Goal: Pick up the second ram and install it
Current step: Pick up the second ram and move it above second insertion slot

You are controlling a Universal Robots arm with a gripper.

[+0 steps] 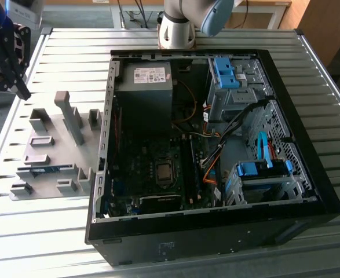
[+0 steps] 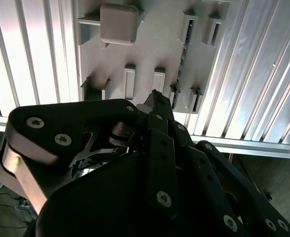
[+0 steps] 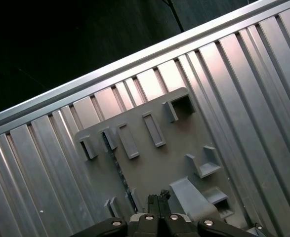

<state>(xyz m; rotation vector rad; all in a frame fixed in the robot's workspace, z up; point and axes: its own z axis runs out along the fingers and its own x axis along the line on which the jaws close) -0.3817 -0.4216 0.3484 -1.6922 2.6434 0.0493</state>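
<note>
Approach step: black fingers [image 3: 152,201], closed and empty, hover above the thin blue ram stick [image 1: 45,169] in its grey holder [image 1: 59,134]; grasping needs them parted.

Exterior view: even daylight. The ribbed metal table [image 1: 227,40] is bright, with white glare on the slats at its far edge. The inside of the computer case [image 1: 216,243] is dim and shaded. The grey holder [image 1: 54,156] throws short, soft shadows.
Second wrist view: strong backlight. The table slats are washed out to white, and the gripper [image 2: 156,96] is a dark silhouette.
First wrist view: the slats carry a pale sheen in streaks. The area beyond the table edge is near black.
</note>
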